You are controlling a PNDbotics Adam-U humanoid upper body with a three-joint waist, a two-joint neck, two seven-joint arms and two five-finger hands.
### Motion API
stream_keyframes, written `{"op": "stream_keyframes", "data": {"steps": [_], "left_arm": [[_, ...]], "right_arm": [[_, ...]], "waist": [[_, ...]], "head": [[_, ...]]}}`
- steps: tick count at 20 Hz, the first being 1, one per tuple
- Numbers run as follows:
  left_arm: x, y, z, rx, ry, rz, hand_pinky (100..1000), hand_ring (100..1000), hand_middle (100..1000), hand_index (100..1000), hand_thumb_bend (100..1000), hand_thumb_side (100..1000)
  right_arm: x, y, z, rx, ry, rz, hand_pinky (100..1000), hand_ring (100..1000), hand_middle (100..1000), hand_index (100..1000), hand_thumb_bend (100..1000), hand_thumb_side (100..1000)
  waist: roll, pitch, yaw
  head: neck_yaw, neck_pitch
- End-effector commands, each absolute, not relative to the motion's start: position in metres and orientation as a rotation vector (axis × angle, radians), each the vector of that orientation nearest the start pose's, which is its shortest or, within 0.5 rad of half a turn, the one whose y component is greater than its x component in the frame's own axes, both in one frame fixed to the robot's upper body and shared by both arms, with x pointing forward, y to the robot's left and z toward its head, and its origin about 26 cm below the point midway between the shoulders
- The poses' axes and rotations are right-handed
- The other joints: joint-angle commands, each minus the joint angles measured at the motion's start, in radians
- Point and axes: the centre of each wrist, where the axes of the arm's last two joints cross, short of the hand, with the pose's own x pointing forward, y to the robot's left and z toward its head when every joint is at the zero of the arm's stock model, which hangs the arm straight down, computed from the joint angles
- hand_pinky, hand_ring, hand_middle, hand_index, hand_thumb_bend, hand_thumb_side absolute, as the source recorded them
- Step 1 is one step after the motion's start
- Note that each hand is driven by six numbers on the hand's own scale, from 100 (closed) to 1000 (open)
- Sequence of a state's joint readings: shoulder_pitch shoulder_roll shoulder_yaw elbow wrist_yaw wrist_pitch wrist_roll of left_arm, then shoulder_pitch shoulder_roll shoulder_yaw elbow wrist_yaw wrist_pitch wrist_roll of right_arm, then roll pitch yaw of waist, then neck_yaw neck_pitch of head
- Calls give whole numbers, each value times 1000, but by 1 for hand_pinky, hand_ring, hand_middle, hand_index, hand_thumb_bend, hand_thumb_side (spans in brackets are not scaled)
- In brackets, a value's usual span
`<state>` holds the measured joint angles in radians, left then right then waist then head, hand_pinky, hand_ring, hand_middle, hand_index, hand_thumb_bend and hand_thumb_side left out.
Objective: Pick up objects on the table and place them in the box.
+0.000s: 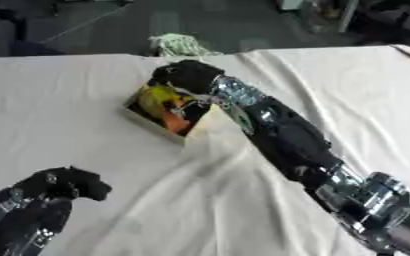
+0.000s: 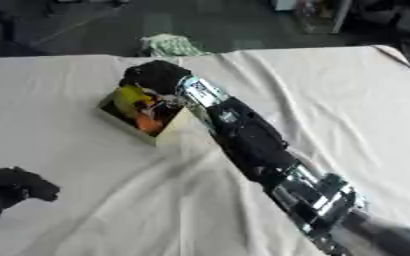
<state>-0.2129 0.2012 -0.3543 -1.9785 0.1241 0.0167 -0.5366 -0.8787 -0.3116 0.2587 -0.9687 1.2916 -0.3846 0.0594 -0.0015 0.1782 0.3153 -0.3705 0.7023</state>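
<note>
table: (image 1: pixel 86 145) covered with a white wrinkled cloth, fills most of both views, dark floor beyond its far edge
box: (image 1: pixel 184 131) small open cardboard box, sits left of centre toward the far side of the table, tilted with its opening facing up and toward the left
box contents: yellow item (image 2: pixel 131 95) and orange item (image 2: pixel 147 120) show inside against a dark interior, cannot make out what they are
right robot hand: (image 1: pixel 187 75) black, at the far rim of the box, over the opening; fingers look bent down toward the box but cannot tell how far open it is or whether it has hold of anything
right arm: (image 1: pixel 287 137) comes in from the near right corner, runs diagonally up to the box, black shell with silver joints, passes just beside the right wall of the box
left robot hand: (image 1: pixel 68 182) near left corner, well apart from the box, above the cloth; fingers curled in, nothing seen in it
left arm: (image 1: pixel 16 220) black with silver parts, enters from the near left edge
cloth bundle: (image 1: pixel 180 45) pale green and white lump at the far edge of the table, just beyond the right robot hand, cannot tell if it lies on the table or behind it
loose objects on cloth: cannot make out any outside the box
</note>
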Motion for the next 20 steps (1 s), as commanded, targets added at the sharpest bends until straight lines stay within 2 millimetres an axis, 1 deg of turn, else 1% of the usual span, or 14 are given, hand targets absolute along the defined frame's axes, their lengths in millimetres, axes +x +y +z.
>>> {"op": "stream_keyframes", "data": {"steps": [1,6,8,9,10,11,13,16,17,20], "left_arm": [[274,161,148,-696,-1948,-1010,741,738,615,785,100,618],[273,161,148,-694,-1947,-1009,740,737,614,785,100,617],[273,161,148,-693,-1947,-1009,740,737,614,785,100,617],[273,161,148,-693,-1947,-1009,740,737,614,785,100,617],[273,161,148,-692,-1946,-1008,740,737,614,784,100,617],[273,161,147,-692,-1946,-1008,740,737,614,785,100,618],[273,162,147,-690,-1944,-1008,740,737,614,785,100,619],[273,162,147,-689,-1943,-1007,740,736,613,785,100,618],[273,162,147,-688,-1943,-1006,740,736,613,785,100,618],[273,162,147,-687,-1943,-1005,739,736,613,784,100,618]], "right_arm": [[470,-216,159,1557,2127,-2416,739,812,863,903,100,260],[471,-222,162,1622,2073,-2459,775,846,892,910,100,274],[471,-224,162,1620,2027,-2511,800,875,921,920,100,282],[472,-225,162,1609,1991,-2554,828,904,951,933,100,355],[472,-226,163,1595,1954,-2598,831,906,954,935,100,366],[472,-227,164,1578,1917,-2641,851,929,979,953,100,445],[472,-229,167,1545,1846,-2715,877,958,1000,980,100,538],[471,-231,173,1515,1781,-2781,891,976,1000,1000,100,599],[471,-231,175,1508,1770,-2792,902,987,1000,1000,100,633],[470,-232,181,1494,1746,-2806,917,1000,1000,1000,100,660]], "waist": [[4,-14,-1],[4,-15,-3],[3,-16,-4],[3,-16,-4],[2,-16,-5],[2,-17,-5],[1,-18,-6],[0,-19,-8],[-1,-19,-8],[-2,-21,-8]], "head": [[2,-10],[2,-10],[3,-11],[4,-11],[4,-11],[5,-12],[6,-12],[9,-12],[10,-13],[11,-14]]}}
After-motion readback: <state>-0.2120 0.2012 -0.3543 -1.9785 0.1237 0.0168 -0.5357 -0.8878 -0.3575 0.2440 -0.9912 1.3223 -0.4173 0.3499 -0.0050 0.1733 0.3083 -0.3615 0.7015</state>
